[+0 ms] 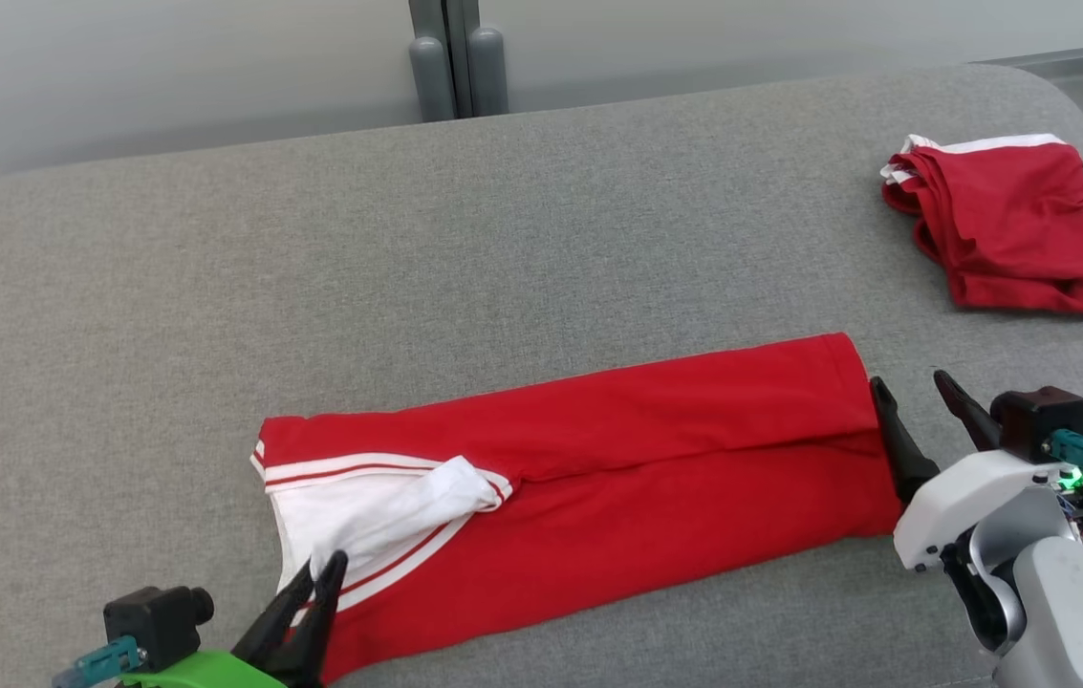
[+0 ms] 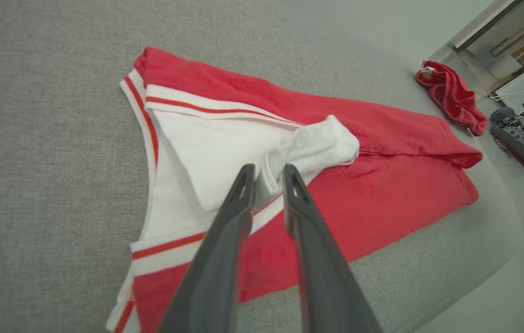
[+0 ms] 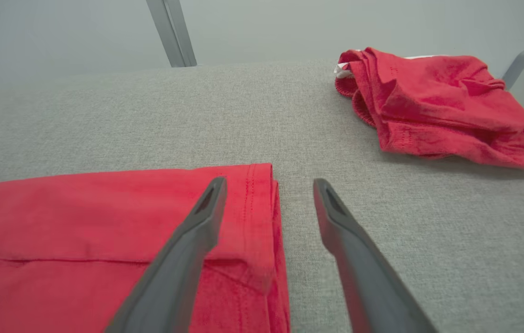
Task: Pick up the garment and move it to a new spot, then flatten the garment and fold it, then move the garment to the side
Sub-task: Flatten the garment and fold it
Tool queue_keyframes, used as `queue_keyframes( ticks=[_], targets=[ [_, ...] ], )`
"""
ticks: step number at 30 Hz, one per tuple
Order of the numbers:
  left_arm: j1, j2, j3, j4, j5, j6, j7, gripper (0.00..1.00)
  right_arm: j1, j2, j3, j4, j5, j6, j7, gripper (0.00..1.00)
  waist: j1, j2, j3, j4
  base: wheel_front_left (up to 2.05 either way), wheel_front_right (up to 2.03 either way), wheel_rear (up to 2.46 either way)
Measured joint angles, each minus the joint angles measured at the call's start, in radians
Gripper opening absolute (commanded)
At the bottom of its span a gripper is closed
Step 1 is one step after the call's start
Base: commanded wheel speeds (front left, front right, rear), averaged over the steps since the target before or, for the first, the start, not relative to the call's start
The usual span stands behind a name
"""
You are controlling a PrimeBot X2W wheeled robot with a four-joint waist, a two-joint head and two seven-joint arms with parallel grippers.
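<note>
- while the long red garment (image 1: 617, 459) lies folded lengthwise on the grey cushion (image 1: 407, 239), the head view takes in both its ends at once, with a gripper at each.
- the left gripper (image 1: 323, 566) sits at the garment's white-trimmed end, tips over the white sleeve (image 1: 407, 497); from the head its fingers look almost together.
- the left wrist view shows more: a narrow gap runs between the two fingers, and white cloth is bunched in it.
- the right gripper (image 1: 908, 379) stands at the garment's plain red end, spread wide and holding nothing.
- the right wrist view adds that one finger (image 3: 183, 249) is over the garment's hemmed edge, the other over bare cushion just beside it.
- a second red garment (image 1: 1014, 229), bundled, lies well apart from the first, beyond that plain end.
</note>
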Motion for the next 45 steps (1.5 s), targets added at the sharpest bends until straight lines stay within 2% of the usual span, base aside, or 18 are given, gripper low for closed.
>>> queue_keyframes(
  ticks=[9,17,25,33,37,38,39,40,42,44,45],
  targets=[
    [0.027,-0.016,0.021,0.032,0.029,0.002,-0.109,1.0,0.07,0.033,-0.094,-0.05,-0.039,0.0,-0.013,1.0,0.0,-0.0001,-0.03,0.001,0.0,0.0,0.0],
    [0.023,-0.057,0.044,0.043,0.09,0.046,-0.177,1.0,0.073,0.059,-0.086,-0.045,-0.058,0.0,0.001,1.0,0.0,0.0,-0.044,0.012,0.0,0.0,0.0],
    [-0.001,-0.093,0.056,0.067,0.125,0.063,-0.193,1.0,0.011,0.071,-0.097,0.119,-0.118,0.0,-0.03,1.0,0.0,0.0,-0.037,0.039,0.0,0.0,0.0],
    [-0.003,-0.097,0.081,0.084,0.145,0.067,-0.201,1.0,-0.033,0.075,-0.148,0.31,-0.171,0.0,-0.103,1.0,0.0,0.0,-0.027,0.075,0.0,0.0,0.0],
    [-0.001,-0.1,0.085,0.091,0.154,0.066,-0.202,1.0,-0.049,0.081,-0.15,0.369,-0.195,0.0,-0.131,1.0,0.0,-0.0001,-0.028,0.082,0.0,0.0,0.0],
    [-0.001,-0.102,0.086,0.092,0.159,0.066,-0.202,1.0,-0.053,0.083,-0.146,0.382,-0.204,0.0,-0.138,0.78,0.0,-0.0001,-0.029,0.081,0.0,0.0,0.0],
    [-0.001,-0.105,0.087,0.094,0.164,0.066,-0.202,1.0,-0.058,0.085,-0.142,0.395,-0.214,0.0,-0.145,0.61,0.0,-0.0001,-0.03,0.08,0.0,0.0,0.0],
    [-0.001,-0.107,0.086,0.095,0.17,0.066,-0.202,1.0,-0.064,0.086,-0.137,0.404,-0.22,0.0,-0.148,0.38,0.0,-0.0001,-0.031,0.079,0.0,0.0,0.0],
    [-0.001,-0.112,0.081,0.095,0.182,0.066,-0.202,1.0,-0.074,0.091,-0.13,0.427,-0.235,0.0,-0.156,0.22,0.0,-0.0001,-0.033,0.073,0.0,0.0,0.0],
    [-0.001,-0.118,0.077,0.095,0.195,0.066,-0.202,1.0,-0.085,0.096,-0.126,0.447,-0.242,0.0,-0.163,0.0,0.0,-0.0001,-0.036,0.067,0.0,0.0,0.0],
    [-0.002,-0.122,0.077,0.097,0.198,0.066,-0.202,1.0,-0.092,0.1,-0.124,0.458,-0.242,0.0,-0.165,0.0,0.0,-0.0001,-0.037,0.063,0.0,0.0,0.0]
  ],
)
